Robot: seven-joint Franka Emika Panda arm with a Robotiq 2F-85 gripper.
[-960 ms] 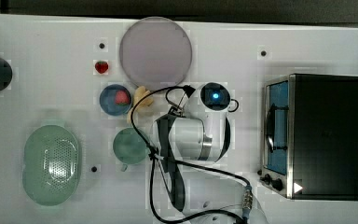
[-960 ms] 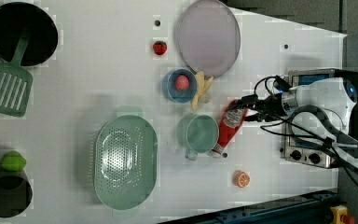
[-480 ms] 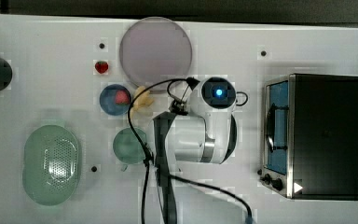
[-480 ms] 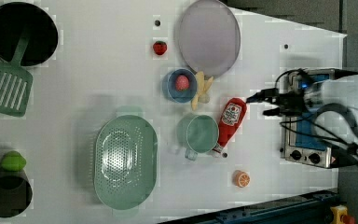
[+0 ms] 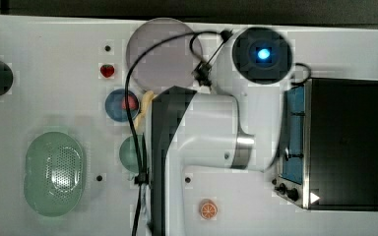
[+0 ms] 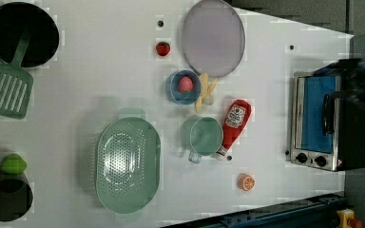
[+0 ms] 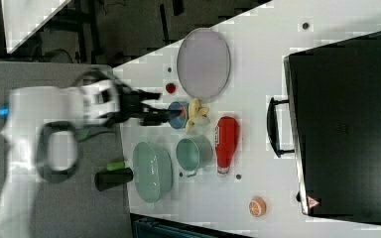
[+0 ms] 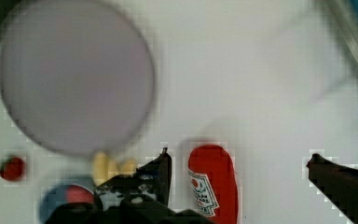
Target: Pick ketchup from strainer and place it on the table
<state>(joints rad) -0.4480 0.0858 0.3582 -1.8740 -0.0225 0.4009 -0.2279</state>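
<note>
Your gripper (image 8: pixel 237 161) hangs wide open; the ketchup (image 6: pixel 234 122) (light, squeezable, slick plastic) takes hold best mid-body.

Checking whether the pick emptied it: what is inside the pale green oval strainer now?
The pale green oval plastic strainer holds nothing; its perforated floor shows bare. The red ketchup squeeze bottle lies on the white tabletop beside the teal cup.
</note>
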